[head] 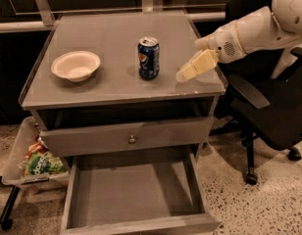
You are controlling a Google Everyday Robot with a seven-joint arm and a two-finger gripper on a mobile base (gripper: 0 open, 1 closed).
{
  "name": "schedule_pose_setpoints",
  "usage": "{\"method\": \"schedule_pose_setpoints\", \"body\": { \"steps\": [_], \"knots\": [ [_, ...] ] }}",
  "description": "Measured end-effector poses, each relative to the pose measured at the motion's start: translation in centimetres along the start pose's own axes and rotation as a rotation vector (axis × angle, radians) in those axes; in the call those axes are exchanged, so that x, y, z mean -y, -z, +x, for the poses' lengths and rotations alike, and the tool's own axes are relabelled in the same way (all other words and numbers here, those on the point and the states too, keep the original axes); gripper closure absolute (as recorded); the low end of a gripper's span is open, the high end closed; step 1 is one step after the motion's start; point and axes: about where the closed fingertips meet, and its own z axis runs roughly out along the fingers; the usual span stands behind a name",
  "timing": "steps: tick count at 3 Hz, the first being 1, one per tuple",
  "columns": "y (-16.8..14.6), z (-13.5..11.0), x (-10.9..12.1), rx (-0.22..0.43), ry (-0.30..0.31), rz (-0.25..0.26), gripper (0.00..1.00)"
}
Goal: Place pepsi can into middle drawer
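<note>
The pepsi can [148,58] stands upright near the middle of the grey cabinet top [112,33]. It is dark blue with a silver top and a round logo. My gripper [192,67] hovers just above the right part of the top, right of the can and a short gap apart from it, pointing down-left. It holds nothing. The middle drawer [134,192] is pulled out at the bottom front, a wide shallow grey box with a bare floor.
A white bowl [76,65] sits on the left of the top. A shut drawer front with a round knob [132,139] lies above the open drawer. A black office chair [268,106] stands at the right. A bin with snack bags [36,163] is at the lower left.
</note>
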Motion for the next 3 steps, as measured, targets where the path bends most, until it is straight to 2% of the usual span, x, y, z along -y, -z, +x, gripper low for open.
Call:
{"method": "schedule_pose_setpoints", "body": {
  "steps": [1,3],
  "knots": [
    [-3.2,-2.0,1.4,0.071,0.010,-0.021,0.00],
    [-8.6,-4.7,2.0,0.134,0.025,-0.078,0.00]
  ]
}}
